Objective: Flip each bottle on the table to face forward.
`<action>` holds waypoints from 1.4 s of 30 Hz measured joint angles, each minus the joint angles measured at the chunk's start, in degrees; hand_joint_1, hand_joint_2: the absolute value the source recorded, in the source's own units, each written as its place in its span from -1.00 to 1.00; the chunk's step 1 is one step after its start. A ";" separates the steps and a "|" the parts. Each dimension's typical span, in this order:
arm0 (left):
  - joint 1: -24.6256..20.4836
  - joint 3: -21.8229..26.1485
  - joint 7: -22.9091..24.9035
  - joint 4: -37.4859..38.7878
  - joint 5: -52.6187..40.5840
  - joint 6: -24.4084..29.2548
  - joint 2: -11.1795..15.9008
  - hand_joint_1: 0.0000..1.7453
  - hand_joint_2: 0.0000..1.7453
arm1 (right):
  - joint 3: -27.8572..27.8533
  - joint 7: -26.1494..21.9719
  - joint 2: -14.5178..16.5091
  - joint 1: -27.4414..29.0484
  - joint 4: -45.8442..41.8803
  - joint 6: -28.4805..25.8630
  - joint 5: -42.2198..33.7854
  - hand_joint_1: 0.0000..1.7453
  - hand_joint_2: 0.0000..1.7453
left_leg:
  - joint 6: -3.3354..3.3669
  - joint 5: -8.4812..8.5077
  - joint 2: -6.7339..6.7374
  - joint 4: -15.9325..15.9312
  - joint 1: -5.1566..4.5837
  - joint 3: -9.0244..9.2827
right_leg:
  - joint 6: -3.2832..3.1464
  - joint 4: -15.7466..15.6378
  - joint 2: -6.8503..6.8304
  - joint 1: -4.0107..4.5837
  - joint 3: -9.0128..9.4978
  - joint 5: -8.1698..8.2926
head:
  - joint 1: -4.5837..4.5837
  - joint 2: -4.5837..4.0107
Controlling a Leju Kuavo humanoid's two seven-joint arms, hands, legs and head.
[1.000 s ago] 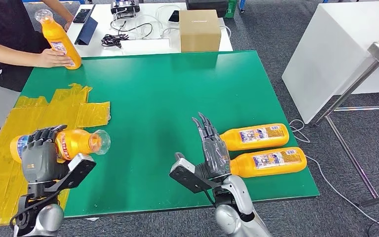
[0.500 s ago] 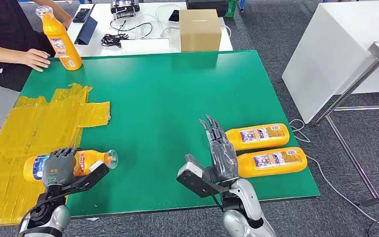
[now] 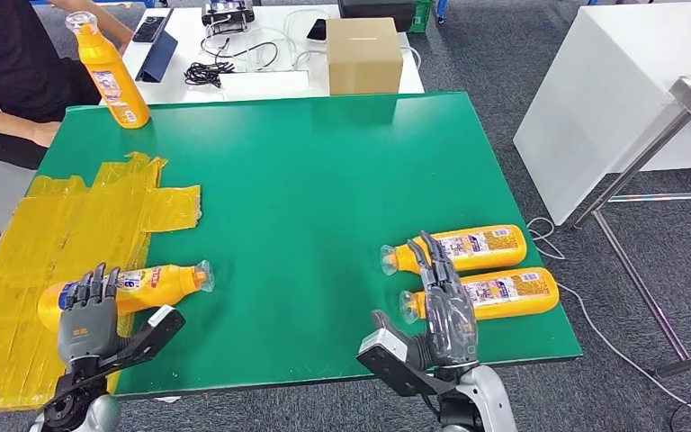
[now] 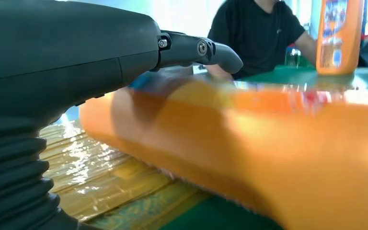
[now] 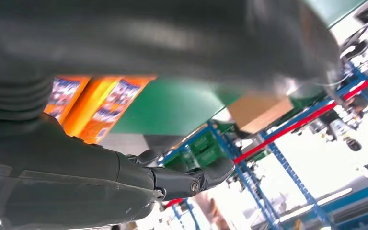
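An orange bottle (image 3: 148, 285) lies on its side at the near left, base on the yellow tape (image 3: 72, 225), cap pointing right. My left hand (image 3: 85, 317) is just in front of its base with fingers spread, holding nothing; in the left wrist view the bottle (image 4: 278, 143) is a close orange blur past the thumb (image 4: 196, 48). Two more orange bottles (image 3: 468, 249) (image 3: 495, 295) lie side by side at the near right, caps pointing left. My right hand (image 3: 445, 310) is open with fingers straight, overlapping the nearer one's neck. A fourth bottle (image 3: 108, 67) stands upright at the far left corner.
A person in a black top (image 3: 0, 54) sits at the far left corner of the green table (image 3: 324, 180). Behind it a white table carries a cardboard box (image 3: 364, 54), cables and devices. A white cabinet (image 3: 612, 90) and a metal frame stand to the right.
My left hand set the bottle down on the table and let go. My right hand drew back toward the near edge and rightward, beside the two bottles. The person's hand left the upright bottle.
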 joint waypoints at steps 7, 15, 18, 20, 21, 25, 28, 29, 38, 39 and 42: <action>3.30 2.85 -5.59 -5.79 9.40 3.26 -1.65 -1.00 -1.00 | -1.60 2.32 -1.65 3.27 -3.24 -1.30 2.96 -1.00 1.00 | 0.01 -0.01 -0.02 0.01 -0.03 -0.01 | 0.01 -0.01 0.00 -0.01 0.00 0.00 | 0.01 0.00; 5.74 5.59 -9.70 -14.53 18.11 2.14 -4.68 -1.00 -1.00 | -4.63 4.08 -3.67 6.37 -6.86 -1.62 5.36 -1.00 1.00 | 0.04 -0.03 -0.01 0.01 -0.05 -0.02 | 0.01 -0.02 0.00 -0.01 0.00 -0.01 | 0.01 0.00; 6.00 5.98 -9.70 -15.78 18.20 1.98 -5.16 -1.00 -1.00 | -4.92 4.11 -3.96 6.59 -7.39 -1.61 5.40 -1.00 1.00 | 0.04 -0.03 -0.01 0.00 -0.04 0.01 | 0.01 -0.02 0.00 -0.01 0.01 0.00 | 0.01 0.00; 6.17 6.16 -9.95 -16.31 18.88 1.89 -5.40 -1.00 -1.00 | -4.99 4.39 -4.08 6.71 -7.61 -1.55 5.70 -1.00 1.00 | 0.04 -0.02 -0.01 0.00 -0.03 0.02 | 0.01 -0.01 0.00 0.00 0.02 0.00 | 0.01 0.00; 6.29 6.28 -10.49 -16.59 20.21 1.74 -5.55 -1.00 -1.00 | -5.04 4.84 -4.17 6.80 -7.68 -1.40 6.19 -1.00 1.00 | 0.04 -0.02 0.00 0.00 -0.03 0.02 | 0.01 -0.01 0.00 0.00 0.02 0.00 | 0.01 0.00; 7.59 6.92 -15.18 -20.06 33.09 -2.24 -6.72 -1.00 -1.00 | -7.01 8.57 -5.30 8.49 -7.91 0.60 9.78 -1.00 1.00 | 0.05 -0.04 -0.03 0.00 -0.05 0.00 | 0.02 -0.02 -0.01 -0.01 0.01 -0.02 | -0.01 0.00; 9.14 7.14 -16.31 -24.39 42.16 -7.97 -7.40 -1.00 -1.00 | -11.83 9.64 -6.59 10.51 -7.58 3.84 11.12 -1.00 1.00 | 0.12 -0.08 -0.02 0.00 -0.13 -0.04 | 0.03 -0.02 -0.01 -0.05 -0.02 -0.03 | -0.01 0.00; 9.58 7.17 -16.44 -25.69 44.42 -9.41 -7.58 -1.00 -1.00 | -14.04 9.23 -6.82 10.98 -7.25 5.25 11.18 -1.00 1.00 | 0.14 -0.09 -0.02 0.00 -0.17 -0.05 | 0.03 -0.03 0.00 -0.08 -0.03 -0.03 | -0.01 0.00; 12.08 7.12 -17.27 -32.16 50.82 -12.10 -8.36 -1.00 -1.00 | -30.47 5.24 -7.05 11.83 -2.68 17.19 12.85 -1.00 1.00 | 0.18 -0.11 0.00 0.01 -0.23 0.00 | 0.04 -0.04 0.00 -0.18 0.00 -0.02 | -0.02 0.00; 12.16 7.06 -17.29 -32.42 51.25 -12.27 -8.36 -1.00 -1.00 | -31.25 5.37 -7.33 11.80 -2.25 18.58 12.70 -1.00 1.00 | 0.18 -0.11 0.00 0.01 -0.23 0.00 | 0.04 -0.04 0.00 -0.18 0.00 -0.02 | -0.02 0.00; 12.42 6.92 -17.39 -33.07 52.08 -12.51 -8.37 -1.00 -1.00 | -32.62 6.08 -8.80 11.72 -1.22 21.45 12.15 -1.00 1.00 | 0.17 -0.11 0.01 0.01 -0.23 0.01 | 0.04 -0.03 0.00 -0.17 0.00 -0.02 | -0.03 0.00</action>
